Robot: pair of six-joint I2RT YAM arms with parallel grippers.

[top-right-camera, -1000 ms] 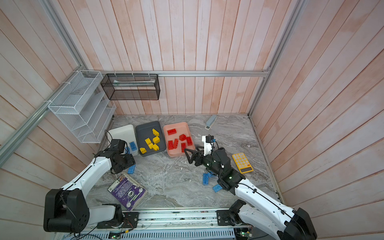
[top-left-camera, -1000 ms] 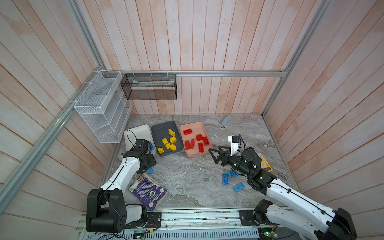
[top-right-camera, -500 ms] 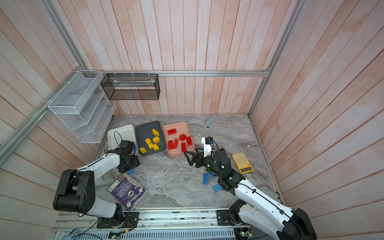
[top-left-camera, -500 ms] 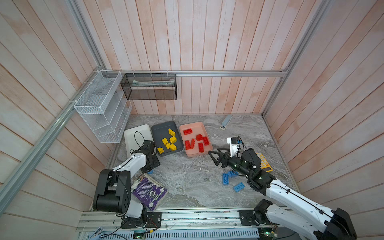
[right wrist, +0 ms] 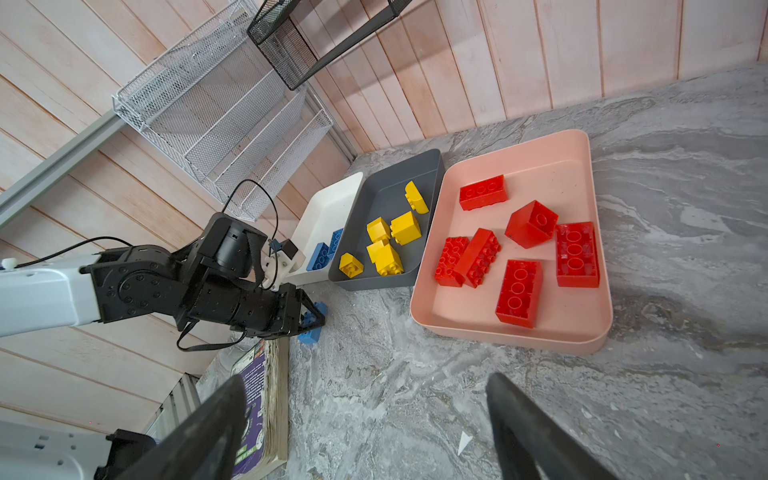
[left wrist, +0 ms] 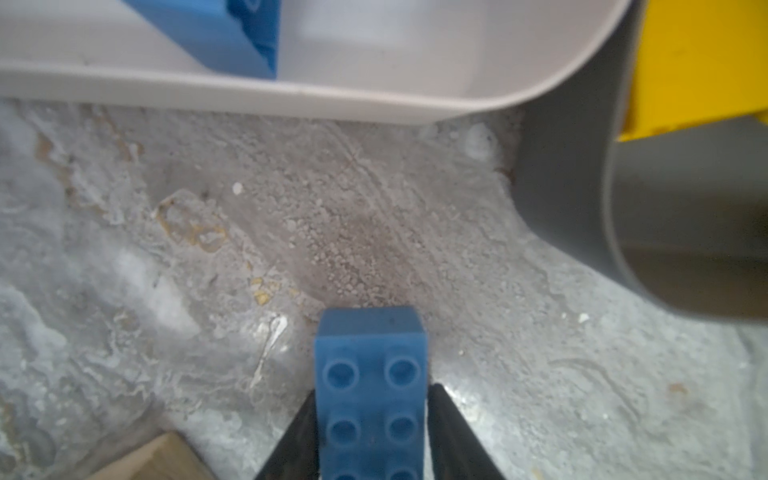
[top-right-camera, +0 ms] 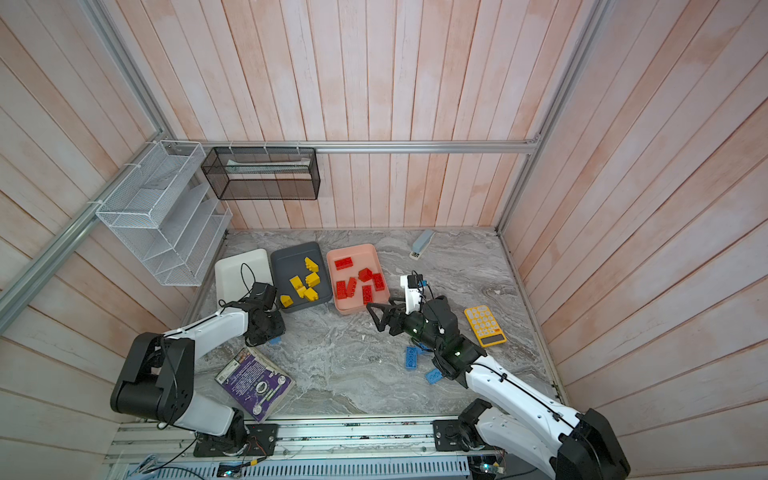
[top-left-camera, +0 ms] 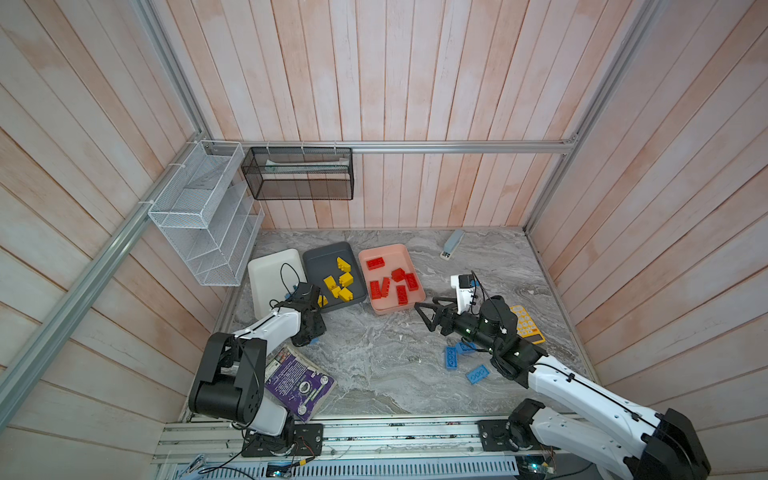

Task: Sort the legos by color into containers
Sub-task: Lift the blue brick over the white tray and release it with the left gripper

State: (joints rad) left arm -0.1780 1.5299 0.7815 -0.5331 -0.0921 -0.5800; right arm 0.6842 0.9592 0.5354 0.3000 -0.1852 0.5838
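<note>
While the left gripper (left wrist: 372,392) clamps a blue brick (left wrist: 370,357) just outside the white tray (left wrist: 291,99), the right gripper (right wrist: 365,386) sits well apart from it. Its jaws are spread wide, empty.

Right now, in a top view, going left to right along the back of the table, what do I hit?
white tray → dark grey tray → salmon pink tray → grey stapler

Three trays: one white tray (top-left-camera: 266,274), one dark grey tray (top-left-camera: 322,258), one pink tray (top-left-camera: 395,254). Six red bricks (top-left-camera: 375,262), six yellow bricks (top-left-camera: 345,277) and six blue bricks (top-left-camera: 451,357), one of them partly hidden. Two wire baskets: one white basket (top-left-camera: 203,224), one black basket (top-left-camera: 297,174). One book (top-left-camera: 299,382), one yellow calculator (top-right-camera: 484,324), one small grey device (top-left-camera: 452,245).
</note>
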